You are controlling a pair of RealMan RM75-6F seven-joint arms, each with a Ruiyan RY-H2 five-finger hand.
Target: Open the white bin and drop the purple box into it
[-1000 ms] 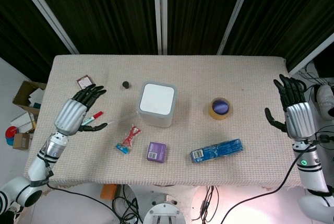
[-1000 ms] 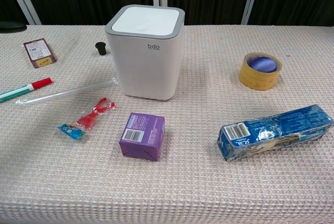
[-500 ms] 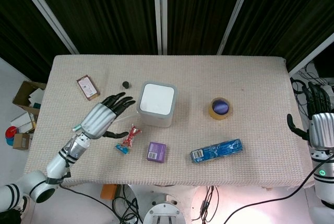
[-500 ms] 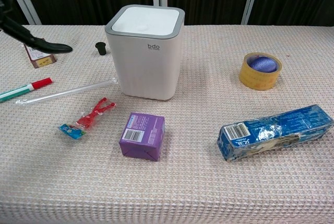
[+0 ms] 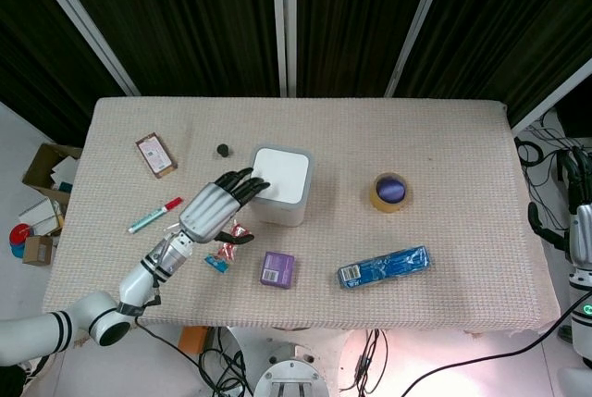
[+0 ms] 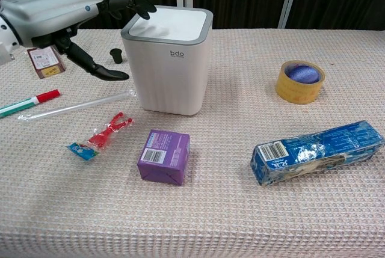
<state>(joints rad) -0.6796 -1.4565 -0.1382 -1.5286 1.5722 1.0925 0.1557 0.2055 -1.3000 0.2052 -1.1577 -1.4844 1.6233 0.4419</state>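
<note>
The white bin [image 5: 280,184] [image 6: 170,65] stands mid-table with its grey-rimmed lid closed. My left hand [image 5: 218,206] [image 6: 63,11] hovers at the bin's left edge, fingers spread, the fingertips [image 6: 139,6] reaching over the lid's left rim and the thumb hanging beside the bin wall. It holds nothing. The purple box [image 5: 277,268] [image 6: 164,156] lies flat in front of the bin, barcode up, untouched. My right hand [image 5: 579,217] shows only at the far right edge of the head view, off the table, fingers apart and empty.
A roll of tape [image 6: 300,81] and a blue packet [image 6: 317,151] lie right of the bin. On the left are a red candy wrapper [image 6: 102,136], a clear straw [image 6: 78,107], a marker [image 6: 27,104], a small black cap [image 6: 116,55] and a brown card [image 6: 44,60].
My left hand has swept right and down from the table's left side to the bin's lid edge. My right hand has drawn back off the right side of the table.
</note>
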